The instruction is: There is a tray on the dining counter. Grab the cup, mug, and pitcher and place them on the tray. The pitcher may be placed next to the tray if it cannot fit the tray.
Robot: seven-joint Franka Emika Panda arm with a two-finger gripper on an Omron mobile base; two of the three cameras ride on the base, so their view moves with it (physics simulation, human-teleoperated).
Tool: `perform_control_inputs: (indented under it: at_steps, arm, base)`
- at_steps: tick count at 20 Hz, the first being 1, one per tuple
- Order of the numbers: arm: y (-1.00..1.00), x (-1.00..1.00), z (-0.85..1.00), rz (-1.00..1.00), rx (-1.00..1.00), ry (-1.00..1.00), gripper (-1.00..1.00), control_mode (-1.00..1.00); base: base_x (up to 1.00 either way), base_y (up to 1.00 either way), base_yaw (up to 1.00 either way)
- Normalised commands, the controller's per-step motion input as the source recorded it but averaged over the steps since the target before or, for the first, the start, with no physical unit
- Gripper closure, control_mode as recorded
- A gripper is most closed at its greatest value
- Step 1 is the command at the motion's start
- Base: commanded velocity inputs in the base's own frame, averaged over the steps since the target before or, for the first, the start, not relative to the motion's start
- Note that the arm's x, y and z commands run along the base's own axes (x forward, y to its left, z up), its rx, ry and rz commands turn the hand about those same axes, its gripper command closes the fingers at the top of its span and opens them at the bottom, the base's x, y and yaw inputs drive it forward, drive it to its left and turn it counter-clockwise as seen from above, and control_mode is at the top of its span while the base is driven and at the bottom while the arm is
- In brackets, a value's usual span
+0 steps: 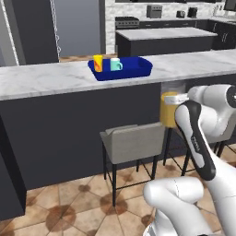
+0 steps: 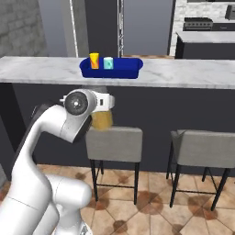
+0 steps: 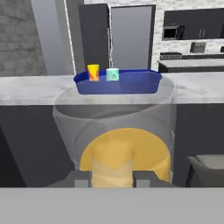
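1. The dining counter point(image 1: 46, 80), the long marble-topped surface on a dark base, runs across both base views, with its top above the level of the gripper.
2. Two grey bar stools stand against the base of that surface: one point(image 2: 114, 143) directly below the tray, the other point(image 2: 202, 148) to its right. In the left base view, the nearer stool point(image 1: 131, 140) sits just left of the arm.
3. The pitcher point(image 3: 120, 144), clear glass with orange juice in its lower part, hangs in the air in front of the dark counter base, below the marble top and above the stool seat. It takes up the middle of the hand view and partly veils the tray behind it.
4. The tray point(image 1: 136, 69), dark blue with a low rim, rests on the surface. Its right part is bare.
5. The gripper point(image 3: 111, 178) pinches the pitcher, one dark finger tip on each side of its near wall.
6. The mug point(image 1: 115, 64), teal with a teal handle, stands upright in the left part of the tray.
7. The cup point(image 1: 98, 62), yellow with red-orange marks, stands upright just left of the mug, close to it; contact cannot be judged.
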Motion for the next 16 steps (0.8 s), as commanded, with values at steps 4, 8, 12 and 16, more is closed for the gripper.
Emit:
perform_control_inputs:
  at_steps: [4, 8, 12, 16]
  arm:
    - [0.03, 0.00, 0.95, 0.00, 0.00, -0.07, 1.00, -1.00]
    - [0.00, 0.06, 0.76, 0.00, 0.00, 0.00, 1.00, -1.00]
    - [0.00, 0.29, 0.63, 0.00, 0.00, 0.00, 1.00, -1.00]
    - [0.00, 0.54, 0.42, 0.00, 0.00, 0.00, 1.00, -1.00]
  base:
    - [0.00, 0.00, 0.00]
    - [0.00, 0.00, 0.00]
    - [0.00, 0.00, 0.00]
    - [0.00, 0.00, 0.00]
